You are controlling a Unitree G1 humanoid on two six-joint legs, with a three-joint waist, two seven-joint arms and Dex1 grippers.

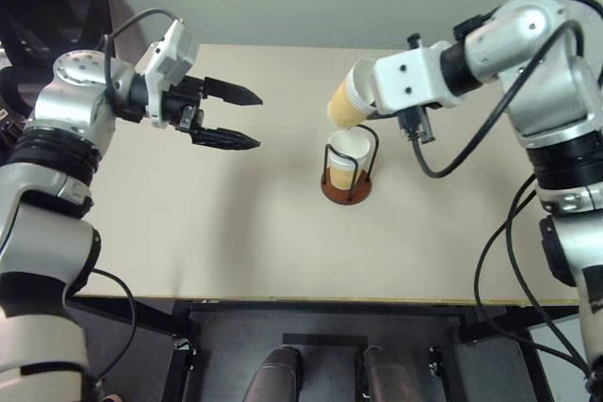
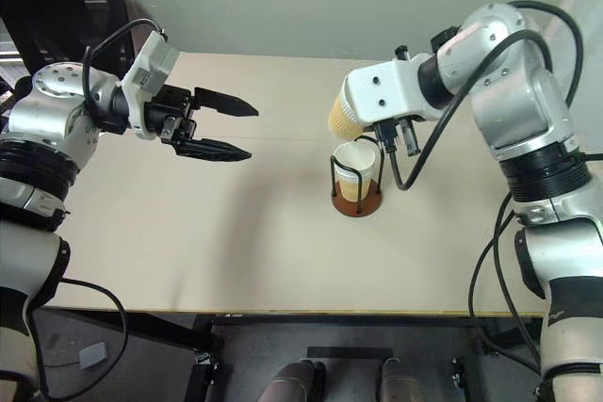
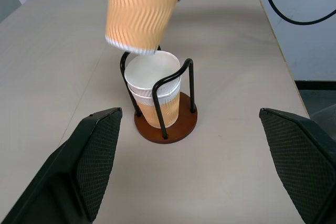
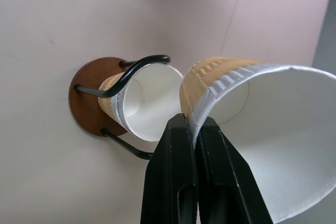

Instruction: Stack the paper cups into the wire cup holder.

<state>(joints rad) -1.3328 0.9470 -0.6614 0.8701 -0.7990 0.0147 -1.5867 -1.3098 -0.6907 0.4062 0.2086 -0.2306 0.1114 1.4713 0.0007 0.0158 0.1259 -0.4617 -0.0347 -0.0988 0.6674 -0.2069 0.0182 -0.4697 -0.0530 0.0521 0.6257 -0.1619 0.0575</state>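
So the right hand (image 4: pixel 195 129) is pinched shut on a paper cup's (image 3: pixel 140 11) rim, tilted just above the wire cup holder (image 3: pixel 165 106) mid-desk toward the right edge, left hand (image 1: pixel 243 118) wide open and empty; next it probably needs straightening and lowering into the nested cups (image 3: pixel 155 85).

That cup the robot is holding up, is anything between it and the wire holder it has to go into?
Nothing visible blocks it. The right gripper pinches the held cup by its rim, tilted just above the holder. The holder already has cups nested in it, with the mouth open upward, so the held cup would slide into those.
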